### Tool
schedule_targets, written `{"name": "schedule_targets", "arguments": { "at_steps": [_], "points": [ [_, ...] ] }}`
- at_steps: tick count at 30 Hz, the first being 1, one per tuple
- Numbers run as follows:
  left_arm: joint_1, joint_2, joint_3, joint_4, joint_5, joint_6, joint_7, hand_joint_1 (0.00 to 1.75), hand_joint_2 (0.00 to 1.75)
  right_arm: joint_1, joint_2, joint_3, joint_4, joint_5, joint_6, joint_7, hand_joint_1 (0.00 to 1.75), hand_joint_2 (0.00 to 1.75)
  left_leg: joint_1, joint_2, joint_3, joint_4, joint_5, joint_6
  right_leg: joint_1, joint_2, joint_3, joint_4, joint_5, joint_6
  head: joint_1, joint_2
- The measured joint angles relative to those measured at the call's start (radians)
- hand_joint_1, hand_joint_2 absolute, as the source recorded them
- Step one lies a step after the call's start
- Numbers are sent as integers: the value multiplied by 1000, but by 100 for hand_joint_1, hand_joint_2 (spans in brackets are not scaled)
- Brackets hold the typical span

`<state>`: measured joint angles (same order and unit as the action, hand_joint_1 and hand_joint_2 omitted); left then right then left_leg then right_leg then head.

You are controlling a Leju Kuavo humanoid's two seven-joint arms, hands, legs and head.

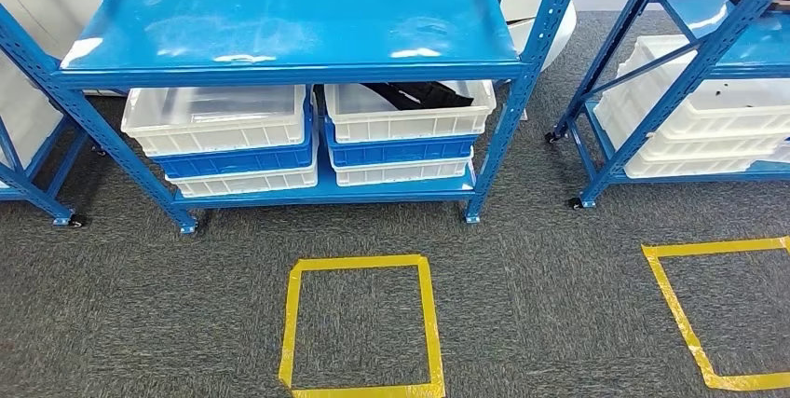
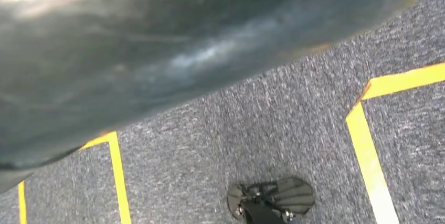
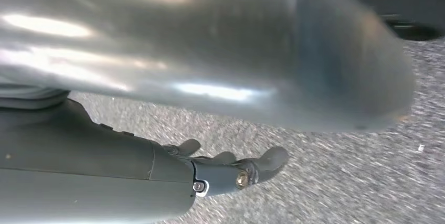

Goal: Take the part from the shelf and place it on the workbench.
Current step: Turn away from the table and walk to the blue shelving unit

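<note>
A black part (image 1: 416, 93) lies in the top white bin (image 1: 410, 116) on the right side of the blue shelf's (image 1: 289, 25) lower level, in the head view. Its far end is hidden under the upper shelf board. My right hand (image 3: 231, 167) hangs over the grey carpet in the right wrist view, its fingers stretched out and apart with nothing in them.
A second stack of white and blue bins (image 1: 219, 123) stands to the left of the first. Another blue rack with white bins (image 1: 708, 118) stands at the right. Yellow tape squares (image 1: 361, 323) mark the carpet in front of the shelf, with one more (image 1: 717, 314) at the right.
</note>
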<state>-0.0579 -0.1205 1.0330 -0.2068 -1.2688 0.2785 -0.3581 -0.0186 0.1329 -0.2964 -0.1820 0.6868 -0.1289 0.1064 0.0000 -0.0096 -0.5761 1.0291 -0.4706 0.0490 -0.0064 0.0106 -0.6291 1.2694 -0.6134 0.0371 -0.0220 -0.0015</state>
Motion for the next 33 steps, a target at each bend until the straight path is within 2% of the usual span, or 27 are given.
{"name": "schedule_targets", "arguments": {
  "at_steps": [1, 2, 3, 4, 5, 6, 7, 8, 9, 11, 12, 13, 15, 16, 17, 18, 20, 21, 22, 26, 27, 28, 30, 31, 32, 33],
  "points": [
    [0, 0, 0, 0, 0, 0, 0, 0, 0, 2, 0, 0, 0, 0, 0, 0, 0, 0, 0, -2, 8, 0, -8, 0, -1, 0, -32, 23, -7, 2, 0, 0],
    [1, 0, 0, 0, 0, 0, 0, 0, 0, 3, -1, 0, 0, 0, 0, -1, 0, 0, 1, -4, 18, 0, -16, -1, -3, 0, -46, 10, 5, 11, 0, 0],
    [2, -1, 0, 0, 0, 0, 0, 0, 0, 5, -1, 0, 0, 0, 0, -1, 0, 0, 2, -6, 31, 0, -26, -3, -4, -1, -43, -37, 38, 23, 0, 0],
    [2, -2, 0, 0, 0, 0, 0, 0, 0, 7, -2, 0, 0, 0, 0, -1, 0, 0, 2, -8, 43, -1, -35, -6, -5, -2, -30, -105, 86, 36, 1, 0],
    [2, -3, 0, 0, 0, 0, 0, 0, 0, 7, -2, 0, 1, 0, 0, -1, 0, 0, 1, -8, 55, 0, -45, -11, -5, -6, -17, -168, 126, 39, 2, 0],
    [2, -4, 0, 0, 0, 0, 0, 0, 0, 6, -3, 0, 1, 0, 0, -1, 0, 0, 0, -9, 61, -1, -54, -16, -3, -9, -6, -213, 151, 31, 3, 0],
    [1, -3, 0, 0, 0, 0, 0, 0, 0, 5, -3, 0, 1, 0, 0, -1, 0, 0, -3, -9, 66, -3, -61, -22, 0, -12, 3, -238, 164, 18, 3, 0],
    [0, -3, 0, 0, 0, 0, 0, 0, 0, 3, -3, 0, 1, 0, 0, -1, 0, 0, -5, -9, 73, -3, -65, -27, 1, -13, 7, -244, 163, 1, 3, 0],
    [0, -3, 1, 0, 0, 0, 0, 0, 0, 3, -3, 0, 1, 0, 0, -1, 0, 0, -5, -8, 77, -4, -69, -32, 1, -12, 17, -247, 164, -12, 3, 0],
    [0, -2, 1, 0, 0, 1, 0, 0, 0, 5, -3, 0, 1, 0, 0, 0, 0, 0, -4, -5, 77, 22, -79, -41, -5, -11, 37, -253, 168, -26, 2, 0],
    [-1, -1, 1, 0, 0, 1, 0, 0, 0, 6, -2, 0, 1, 1, 0, 0, 0, 0, -3, -2, 59, 58, -91, -46, -8, -11, 48, -255, 166, -32, 2, 0],
    [-1, -1, 1, 0, 0, 0, 0, 0, 0, 5, -2, 0, 1, 1, 0, 0, 0, 0, -1, 0, 27, 114, -109, -50, -9, -11, 56, -256, 161, -37, 2, 0],
    [0, -2, 1, 0, -1, 0, 0, 0, 0, 3, -2, 0, 1, 1, 0, -1, 0, 0, 4, 2, -56, 235, -155, -59, -9, -10, 69, -256, 149, -43, 1, 0],
    [0, -2, 1, 0, -1, 0, 1, 0, 0, 3, -2, 0, 1, 2, 0, -1, 0, 0, 7, 2, -88, 267, -165, -62, -10, -9, 77, -256, 142, -43, 1, 0],
    [1, -1, 1, 0, 0, 0, 1, 0, 0, 4, -2, 0, 1, 3, 0, -1, 0, 0, 10, 3, -104, 267, -155, -64, -10, -8, 87, -256, 135, -41, 1, 0],
    [2, -1, 1, 0, 0, 0, 1, 0, 0, 6, -2, 0, 1, 4, 1, -1, 0, 0, 12, 4, -103, 232, -123, -64, -11, -6, 99, -256, 127, -38, 1, 0],
    [2, 0, 1, 0, 0, 0, 1, 0, 0, 7, -2, 0, 1, 6, 2, -2, 0, 0, 16, 6, -71, 114, -34, -66, -12, -4, 123, -254, 110, -29, 0, 0],
    [2, 0, 1, 1, 0, 0, 1, 0, 0, 7, -2, 0, 1, 6, 3, -2, 0, 0, 15, 7, -57, 68, -12, -64, -10, -4, 128, -253, 103, -23, -1, 0],
    [2, 0, 1, 1, 0, 0, 1, 0, 0, 5, -2, 0, 1, 6, 3, -3, 0, 0, 14, 7, -48, 42, 2, -61, -8, -3, 128, -252, 96, -17, -2, 0],
    [2, -2, 1, 2, 0, 0, 2, 0, 0, 1, -3, 0, 1, 6, 3, -4, 0, 0, 11, 6, -33, 29, 7, -37, -9, -4, 124, -247, 78, 3, -1, 0],
    [1, -2, 2, 2, 0, 0, 2, 0, 0, 0, -4, 0, 1, 6, 3, -4, 0, 0, 13, 6, -29, 25, 7, -31, -9, -4, 110, -218, 66, 5, 1, 0],
    [0, -2, 2, 1, 0, 0, 2, 0, 0, 0, -3, 0, 1, 6, 3, -4, 0, 0, 14, 6, -25, 23, 5, -26, -10, -5, 83, -169, 48, 4, 3, 0],
    [-1, -1, 2, 1, 0, 0, 2, 0, 0, 0, -3, 0, 1, 6, 3, -4, 0, 0, 11, 5, -20, 22, -3, -17, -8, -5, -8, -28, 10, 1, 5, 0],
    [-1, -1, 2, 1, 0, 0, 2, 0, 0, 1, -3, 0, 1, 6, 3, -4, 0, 0, 9, 4, -17, 22, -8, -14, -8, -5, -47, 22, 3, 2, 5, 0],
    [-1, -1, 2, 1, 0, 0, 2, 0, 0, 3, -3, 0, 1, 6, 3, -4, 0, 0, 8, 2, -11, 22, -13, -13, -7, -5, -71, 39, 13, 7, 5, 0],
    [0, -2, 2, 2, 0, 0, 3, 0, 0, 4, -3, 0, 1, 5, 3, -4, 0, 0, 7, 0, -5, 22, -18, -12, -6, -5, -73, 13, 39, 14, 5, 0]
  ]
}}
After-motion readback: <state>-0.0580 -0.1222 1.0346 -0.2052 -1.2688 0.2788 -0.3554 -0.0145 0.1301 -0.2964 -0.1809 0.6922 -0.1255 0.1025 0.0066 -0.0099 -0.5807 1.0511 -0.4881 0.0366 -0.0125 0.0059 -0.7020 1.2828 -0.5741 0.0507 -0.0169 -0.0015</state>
